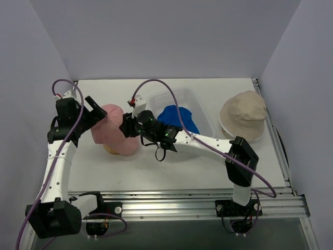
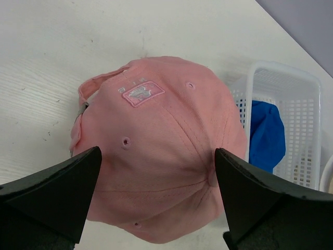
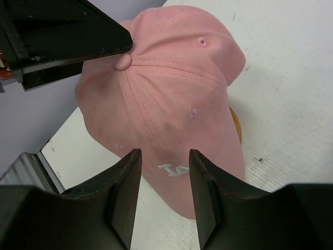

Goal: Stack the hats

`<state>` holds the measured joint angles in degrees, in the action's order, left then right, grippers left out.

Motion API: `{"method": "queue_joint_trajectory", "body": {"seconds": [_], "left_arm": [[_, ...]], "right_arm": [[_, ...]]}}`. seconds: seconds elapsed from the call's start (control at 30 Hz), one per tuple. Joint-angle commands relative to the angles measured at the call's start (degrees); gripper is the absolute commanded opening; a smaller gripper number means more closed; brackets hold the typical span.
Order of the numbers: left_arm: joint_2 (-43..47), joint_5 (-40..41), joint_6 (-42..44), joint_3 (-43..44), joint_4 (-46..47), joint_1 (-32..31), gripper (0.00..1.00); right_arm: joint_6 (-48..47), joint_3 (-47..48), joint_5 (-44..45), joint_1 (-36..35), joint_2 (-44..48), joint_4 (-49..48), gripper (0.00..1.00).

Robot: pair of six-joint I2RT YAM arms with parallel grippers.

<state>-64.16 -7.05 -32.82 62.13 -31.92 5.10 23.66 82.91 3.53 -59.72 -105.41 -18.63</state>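
Observation:
A pink baseball cap (image 1: 113,131) sits over an orange-brown dome (image 1: 111,150) left of centre. It fills the left wrist view (image 2: 156,130) and the right wrist view (image 3: 161,78). My left gripper (image 1: 99,111) is open wide just above the cap's crown (image 2: 156,200), holding nothing. My right gripper (image 1: 126,126) is open over the cap's front by its logo (image 3: 164,195), also empty. A bright blue cap (image 1: 179,119) lies in the clear basket (image 1: 177,96). A beige bucket hat (image 1: 243,114) lies at the right. The whitish hat is out of view.
The basket with the blue cap (image 2: 265,135) stands just right of the pink cap, its lattice wall (image 2: 299,109) close to my right arm. The dome's edge (image 3: 237,125) shows under the cap. The left gripper's finger (image 3: 67,31) is close to the cap's top button. Grey walls enclose the table.

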Motion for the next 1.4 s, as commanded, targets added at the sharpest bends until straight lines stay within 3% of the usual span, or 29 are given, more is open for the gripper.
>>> {"method": "queue_joint_trajectory", "body": {"seconds": [0.0,0.37,0.57,0.7,0.8,0.93,1.37], "left_arm": [[0.0,2.7,-0.1,1.6,0.6,0.3,0.99],[-0.8,3.3,0.2,4.1,-0.4,0.3,0.97],[-1.1,4.8,0.6,8.7,-3.8,0.3,0.96],[-1.8,6.5,1.2,11.3,-6.0,0.3,0.94],[-2.2,8.7,1.9,13.2,-6.9,0.3,0.94],[-1.5,9.1,3.8,14.7,-7.6,0.3,0.94],[-3.3,3.7,5.7,9.9,-4.4,0.3,0.97]], "right_arm": [[-1.2,-1.4,2.3,0.0,6.5,-1.0,0.38],[-3.1,-2.7,13.2,4.1,12.9,5.6,0.41],[-0.9,-2.8,9.0,15.8,11.6,10.4,0.42],[-0.9,-2.5,8.4,19.7,9.4,12.8,0.51],[-0.3,-0.1,8.2,22.4,5.1,17.1,0.52],[0.8,2.5,10.3,25.5,-0.4,24.0,0.52],[-0.3,0.1,2.4,27.7,-2.8,19.3,0.51]]}}
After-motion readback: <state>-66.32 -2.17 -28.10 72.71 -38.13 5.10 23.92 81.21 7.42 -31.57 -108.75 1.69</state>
